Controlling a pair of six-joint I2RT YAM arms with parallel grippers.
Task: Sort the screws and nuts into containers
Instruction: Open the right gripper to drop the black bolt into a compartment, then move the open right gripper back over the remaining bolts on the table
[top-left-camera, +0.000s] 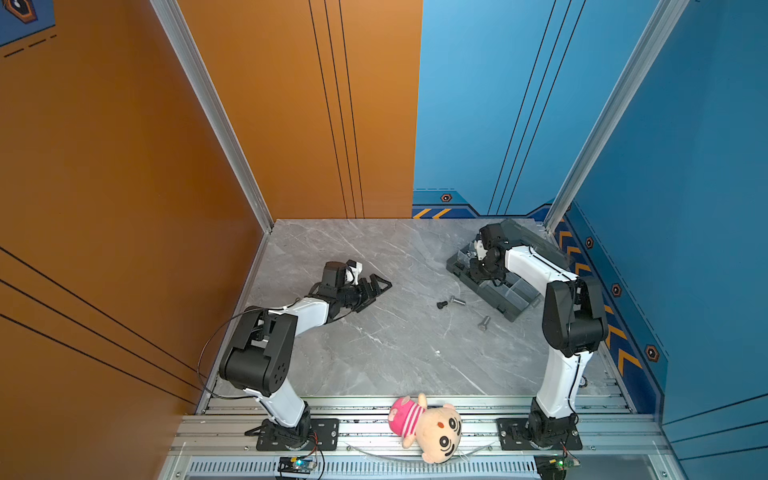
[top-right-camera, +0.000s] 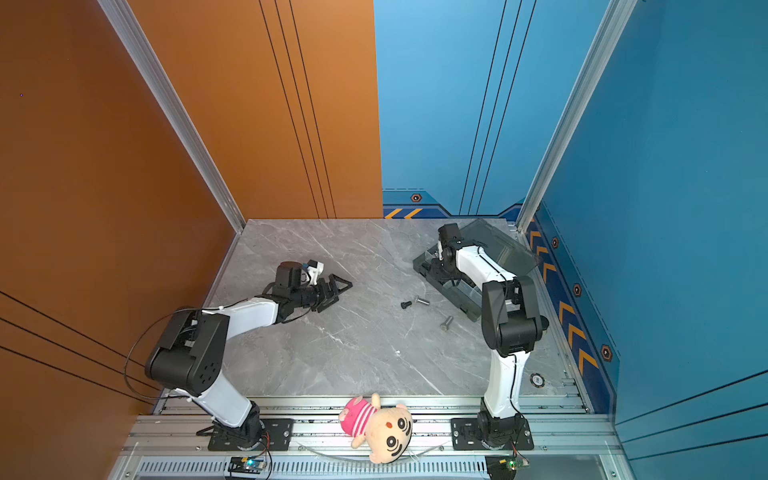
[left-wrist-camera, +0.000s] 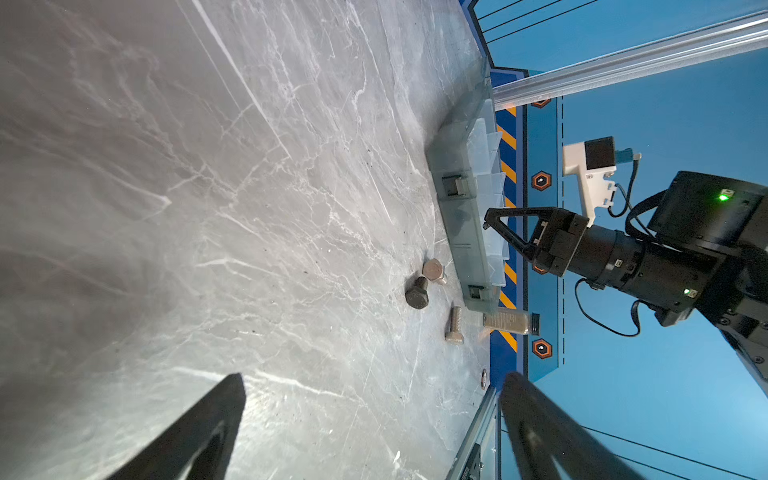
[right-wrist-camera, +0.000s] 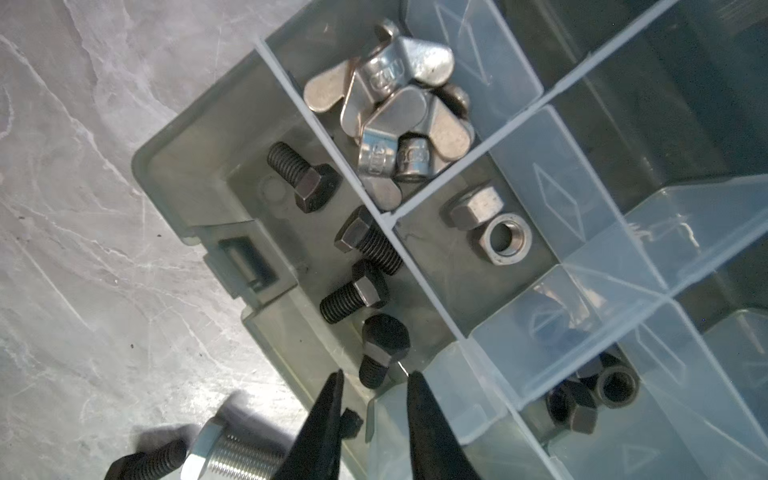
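Right gripper (right-wrist-camera: 377, 376) is hovering over the corner compartment of the grey organizer box (right-wrist-camera: 178, 178), jaws standing slightly apart and pinching nothing. Just off its tips a black hex-head bolt (right-wrist-camera: 384, 349) is lying flat. Its threaded end is pointing back between the fingers, head away, long axis roughly in line with them (three more black bolts (right-wrist-camera: 353, 295) are sharing that compartment). Left gripper (left-wrist-camera: 376, 376) is hanging spread wide, empty, well apart from the box. Three loose bolts (top-left-camera: 457, 300) are lying on the table (top-left-camera: 374, 353) near the box.

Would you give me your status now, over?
Left gripper open, empty. Right gripper open over organizer, black bolt at tips. Three loose bolts on table. Nothing blocking.
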